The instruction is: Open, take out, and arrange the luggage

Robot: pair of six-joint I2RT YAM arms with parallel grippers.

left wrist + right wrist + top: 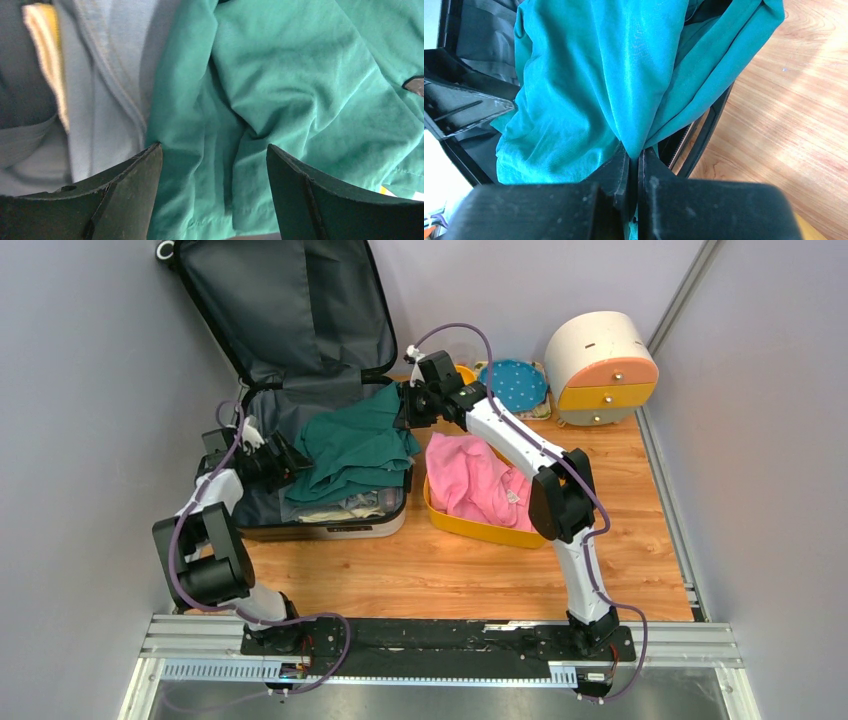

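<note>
The luggage (pixel 330 527) lies open at the back left, its dark grey lined lid (pixel 280 310) leaning on the wall. A green garment (pixel 355 445) is draped over the clothes inside. My right gripper (pixel 405 405) is shut on the garment's far right edge and pinches the green garment (pixel 614 75) between its fingers, lifted a little. My left gripper (pixel 283 462) is open at the garment's left side, its jaws wide over the green garment (pixel 300 90). Light blue denim (pixel 110 75) and a pale yellow item (pixel 45 45) lie underneath.
A yellow bin (pixel 480 525) holding a pink garment (pixel 470 480) stands right of the luggage. A round cream-and-orange drawer box (pixel 600 368) and a blue dotted item (pixel 512 385) are at the back right. Grey walls close in on both sides.
</note>
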